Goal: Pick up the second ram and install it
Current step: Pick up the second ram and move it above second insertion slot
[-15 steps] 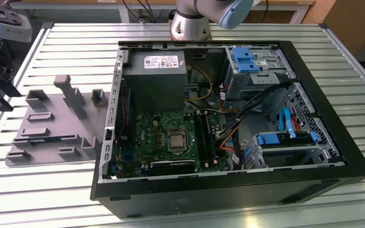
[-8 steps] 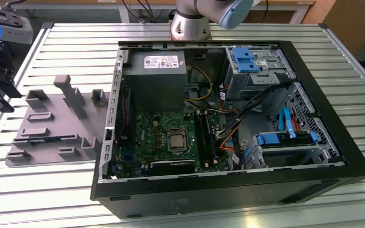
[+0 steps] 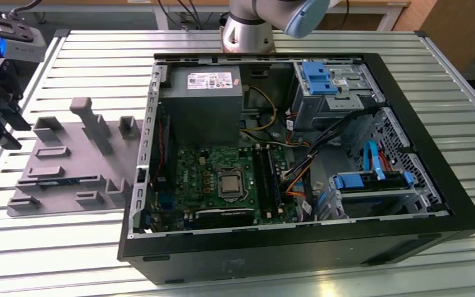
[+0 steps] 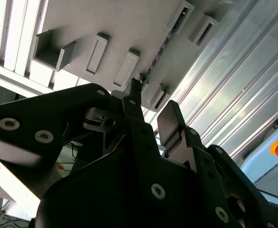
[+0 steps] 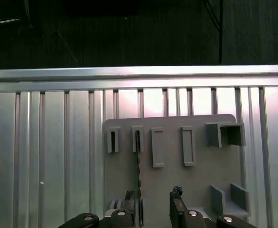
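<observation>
Second ram [image 5: 139,161] stands on edge in the slots of the grey fixture [image 5: 200,180] on the worktop [image 5: 48,156] (seen edge-on, a thin strip). Hand [image 5: 155,205] hovers close over it, fingers parted, holding nothing.

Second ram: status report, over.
Gripper jaws open, hovering over grey fixture. Second ram on edge in its fixture slot, ungripped. No obstruction seen between them.

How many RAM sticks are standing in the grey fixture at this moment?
1. The second ram stands on edge in the grey fixture, held between its slotted blocks, close to the open gripper. The raised blocks may hide another.
</observation>
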`<action>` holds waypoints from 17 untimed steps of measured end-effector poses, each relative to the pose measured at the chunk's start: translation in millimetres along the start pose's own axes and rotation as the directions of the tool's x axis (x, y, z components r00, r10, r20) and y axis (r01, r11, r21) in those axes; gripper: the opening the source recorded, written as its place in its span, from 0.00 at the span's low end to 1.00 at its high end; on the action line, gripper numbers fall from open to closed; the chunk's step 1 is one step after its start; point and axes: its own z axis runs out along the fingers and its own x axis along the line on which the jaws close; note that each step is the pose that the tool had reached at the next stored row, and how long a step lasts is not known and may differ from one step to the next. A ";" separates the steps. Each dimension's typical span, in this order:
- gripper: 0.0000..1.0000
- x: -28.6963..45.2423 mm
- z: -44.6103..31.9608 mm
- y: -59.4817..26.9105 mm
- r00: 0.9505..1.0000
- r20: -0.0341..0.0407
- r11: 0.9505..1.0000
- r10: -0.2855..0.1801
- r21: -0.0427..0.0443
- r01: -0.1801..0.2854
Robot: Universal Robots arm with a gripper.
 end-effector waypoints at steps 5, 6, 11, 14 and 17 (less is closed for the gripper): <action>0.42 0.0 1.4 0.0 1.000 0.000 1.000 0.000 0.000 0.000; 0.42 0.0 1.5 0.0 1.000 0.000 1.000 0.000 0.000 0.000; 0.42 0.1 2.6 -0.1 1.000 0.000 1.000 0.000 0.000 0.000; 0.42 0.1 3.1 -0.1 1.000 0.000 1.000 0.000 0.000 0.000; 0.42 0.1 3.8 -0.1 1.000 0.000 1.000 0.000 0.000 0.000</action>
